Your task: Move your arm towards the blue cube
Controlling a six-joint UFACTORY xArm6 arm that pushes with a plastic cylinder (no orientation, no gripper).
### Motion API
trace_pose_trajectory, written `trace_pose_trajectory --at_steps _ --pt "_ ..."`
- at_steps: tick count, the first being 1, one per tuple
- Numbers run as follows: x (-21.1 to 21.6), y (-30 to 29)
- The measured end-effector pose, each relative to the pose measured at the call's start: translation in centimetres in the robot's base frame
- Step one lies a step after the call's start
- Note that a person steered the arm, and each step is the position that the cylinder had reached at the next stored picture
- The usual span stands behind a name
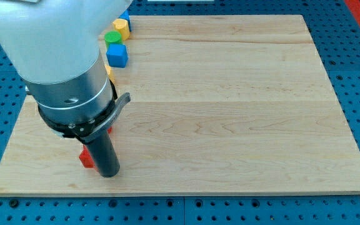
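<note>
My tip (pixel 109 174), the lower end of a smooth dark rod under a brushed metal cylinder, rests on the pale wooden counter (pixel 230 106) near the view's bottom left. My end effector is just this plain rod, so nothing is grasped or released. A red block (pixel 87 159) sits touching the rod's left side, partly hidden, its shape unclear. The blue cube (pixel 117 55) lies well apart toward the view's top, matte with crisp edges. Just above it sits a green block (pixel 112 38) with a rounded top, then a yellow block (pixel 121 27). Another blue block (pixel 125 15) peeks from behind the arm's white housing.
</note>
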State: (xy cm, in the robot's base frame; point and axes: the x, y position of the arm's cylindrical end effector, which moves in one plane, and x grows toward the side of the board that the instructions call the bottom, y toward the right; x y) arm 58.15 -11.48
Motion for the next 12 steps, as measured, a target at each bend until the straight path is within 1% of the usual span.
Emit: trace_pose_trajectory --at_steps 3,4,5,6,7,8,9,10,11,12 --pt "0.3 -0.2" --pt "2.2 -0.2" --pt "3.7 -1.6" --pt "3.1 -6.5" --pt "-3.0 -15.1" --pt "-8.4 -18.9" --pt "-8.7 -19.0" --pt "-11.9 -16.1" --pt "-14.9 -15.2" --pt "-15.4 -15.3"
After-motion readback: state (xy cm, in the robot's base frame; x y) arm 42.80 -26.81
